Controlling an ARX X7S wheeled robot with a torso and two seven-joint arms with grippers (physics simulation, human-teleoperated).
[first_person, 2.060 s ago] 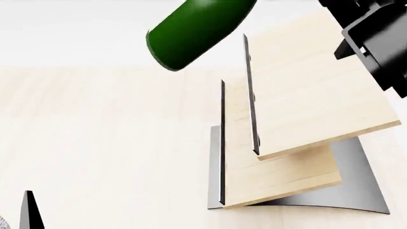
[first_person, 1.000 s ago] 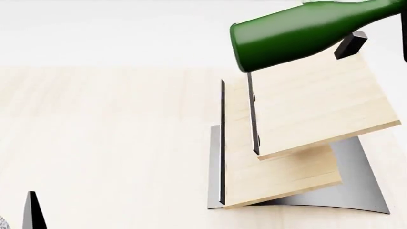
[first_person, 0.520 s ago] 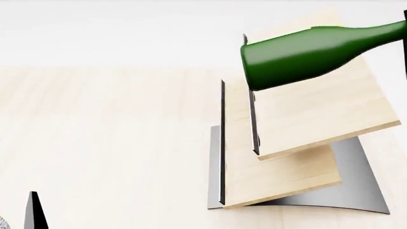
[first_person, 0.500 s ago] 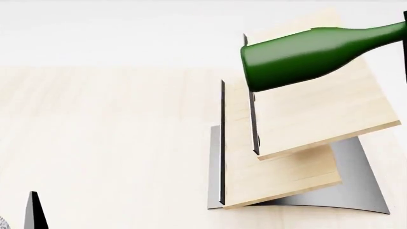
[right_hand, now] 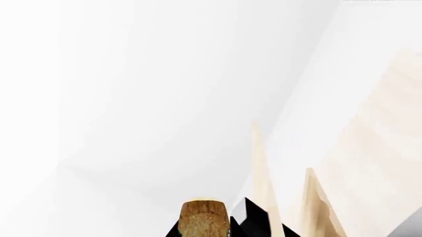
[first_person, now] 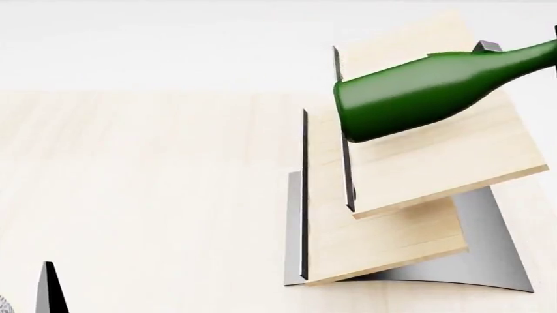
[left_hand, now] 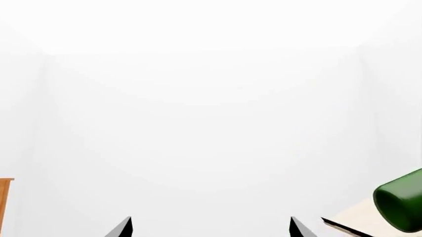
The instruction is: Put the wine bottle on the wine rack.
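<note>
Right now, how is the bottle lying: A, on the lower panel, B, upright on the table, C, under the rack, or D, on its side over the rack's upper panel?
D: the bottle lies on its side across the upper panel of the rack, its base toward the panel's black edge.

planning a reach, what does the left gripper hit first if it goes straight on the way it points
Probably nothing near: past the left gripper there is only blank white wall. The bottle and rack sit off to one side, though depth is unclear.
</note>
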